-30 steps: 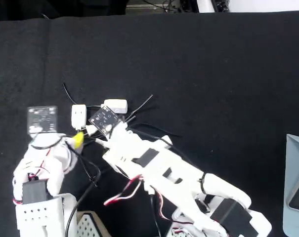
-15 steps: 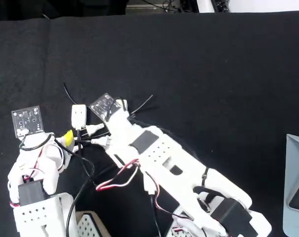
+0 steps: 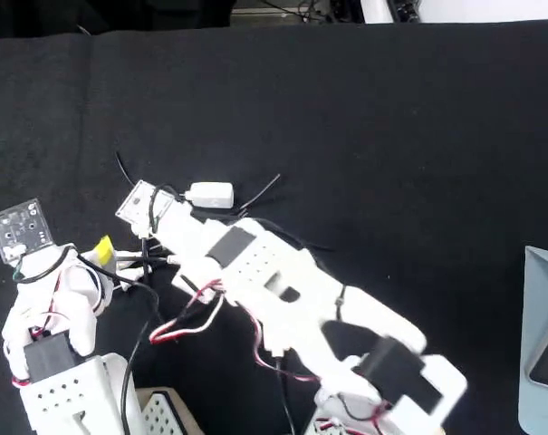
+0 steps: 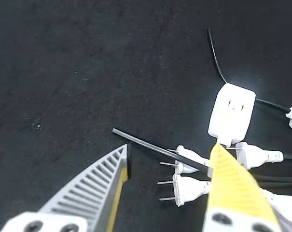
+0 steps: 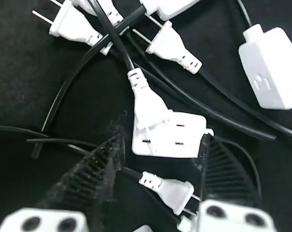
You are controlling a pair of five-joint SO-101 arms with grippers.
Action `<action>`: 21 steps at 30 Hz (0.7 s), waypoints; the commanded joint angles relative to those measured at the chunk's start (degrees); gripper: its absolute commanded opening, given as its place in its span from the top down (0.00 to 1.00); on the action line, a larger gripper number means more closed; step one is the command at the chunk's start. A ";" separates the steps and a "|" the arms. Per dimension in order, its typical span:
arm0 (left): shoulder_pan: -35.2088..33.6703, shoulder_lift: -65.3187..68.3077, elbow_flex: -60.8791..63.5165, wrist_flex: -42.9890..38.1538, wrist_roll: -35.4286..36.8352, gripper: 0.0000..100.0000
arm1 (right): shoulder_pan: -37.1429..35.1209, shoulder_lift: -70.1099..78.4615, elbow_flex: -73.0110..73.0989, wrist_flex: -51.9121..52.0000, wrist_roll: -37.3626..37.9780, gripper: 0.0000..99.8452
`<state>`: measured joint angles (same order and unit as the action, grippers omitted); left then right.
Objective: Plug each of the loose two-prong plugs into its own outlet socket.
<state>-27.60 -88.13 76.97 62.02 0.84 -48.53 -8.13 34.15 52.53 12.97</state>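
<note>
Over the black table, the right gripper straddles a white rectangular plastic outlet socket, jaws apart; the left gripper hangs spread wide beside white two-prong plugs.

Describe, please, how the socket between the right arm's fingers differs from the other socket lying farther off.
The near socket lies between the right gripper's fingers; the far socket lies outside them. The near socket has a plug lying over its face, not seated; the far socket's slots are bare. Both are white blocks lying on the black table.
</note>
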 commanded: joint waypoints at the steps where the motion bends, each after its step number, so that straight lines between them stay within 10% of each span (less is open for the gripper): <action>1: -0.48 -0.62 -3.47 -1.23 0.70 0.73 | -0.79 4.79 -6.20 -0.18 1.05 0.74; 14: -0.40 -0.62 -3.38 -1.14 0.62 0.73 | -4.57 12.79 -9.71 -5.01 1.05 0.75; 21: -0.48 -0.62 -3.38 -1.05 0.53 0.73 | -3.52 16.31 -9.63 -8.26 1.14 0.91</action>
<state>-27.60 -88.13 76.97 62.02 1.10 -52.40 7.43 27.47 46.73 13.58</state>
